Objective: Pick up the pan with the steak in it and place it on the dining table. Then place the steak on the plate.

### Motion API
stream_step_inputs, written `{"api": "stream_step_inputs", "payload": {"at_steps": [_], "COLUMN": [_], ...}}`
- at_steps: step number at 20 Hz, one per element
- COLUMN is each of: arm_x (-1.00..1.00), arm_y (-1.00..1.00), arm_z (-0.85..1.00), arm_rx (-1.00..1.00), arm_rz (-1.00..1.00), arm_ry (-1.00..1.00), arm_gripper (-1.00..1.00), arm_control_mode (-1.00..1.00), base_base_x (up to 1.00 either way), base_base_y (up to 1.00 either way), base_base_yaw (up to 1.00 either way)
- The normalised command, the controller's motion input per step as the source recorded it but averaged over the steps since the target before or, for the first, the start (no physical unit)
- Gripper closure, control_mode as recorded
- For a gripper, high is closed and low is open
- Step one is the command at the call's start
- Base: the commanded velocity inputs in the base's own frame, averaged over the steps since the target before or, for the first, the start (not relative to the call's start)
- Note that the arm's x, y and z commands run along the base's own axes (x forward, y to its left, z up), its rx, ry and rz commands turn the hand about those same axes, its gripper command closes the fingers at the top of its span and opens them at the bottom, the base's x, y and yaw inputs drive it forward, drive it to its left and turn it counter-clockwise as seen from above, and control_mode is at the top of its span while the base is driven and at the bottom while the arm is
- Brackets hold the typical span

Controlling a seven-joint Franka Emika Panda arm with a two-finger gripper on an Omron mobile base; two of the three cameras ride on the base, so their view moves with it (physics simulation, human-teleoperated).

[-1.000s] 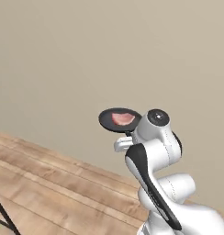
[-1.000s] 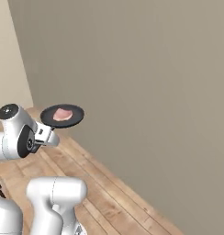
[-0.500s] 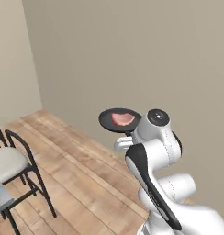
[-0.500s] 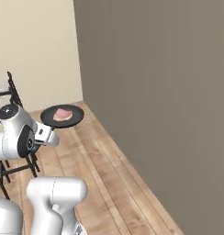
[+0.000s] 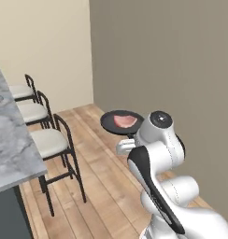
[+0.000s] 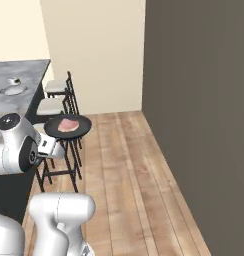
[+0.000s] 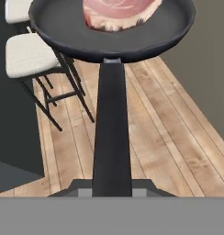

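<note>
A: The two-finger gripper (image 7: 112, 190) is pinched on the tail of the long thin black handle, carrying the small round black frying pan (image 5: 121, 123) level in the air over the wooden floor.

B: And the flat pinkish-red slab of steak (image 5: 125, 121)?

A: It lies in the pan, towards 12 o'clock of the bowl as the hand camera sees it. The handle's long axis runs straight from 6 to 12 o'clock away from the gripper.

B: Where is the long marble-topped dining table (image 6: 21, 92)?

A: At about 10 o'clock from the pan in the right base view, well apart, beyond a row of black stools with pale seats (image 5: 48, 141). The shallow pale grey-white plate (image 6: 13, 90) sits far along the tabletop, with a small cup-like thing just behind it.

B: So the carry likely turns on swinging the pan leftwards over the stools.
</note>
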Motion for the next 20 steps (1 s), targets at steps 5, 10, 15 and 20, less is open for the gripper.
{"api": "stream_step_inputs", "payload": {"at_steps": [5,10,15,20], "arm_x": [0.0,0.0,0.0,0.0], "arm_y": [0.0,0.0,0.0,0.0], "arm_z": [0.0,0.0,0.0,0.0], "arm_rx": [0.0,0.0,0.0,0.0], "arm_rz": [0.0,0.0,0.0,0.0], "arm_ry": [0.0,0.0,0.0,0.0], "arm_gripper": [1.0,1.0,1.0,1.0], "arm_control_mode": [1.0,1.0,1.0,1.0], "base_base_x": [0.0,0.07,0.08,0.02], "base_base_y": [-0.01,-0.26,-0.8,-0.88], "base_base_yaw": [0.1,0.12,0.11,0.08]}}
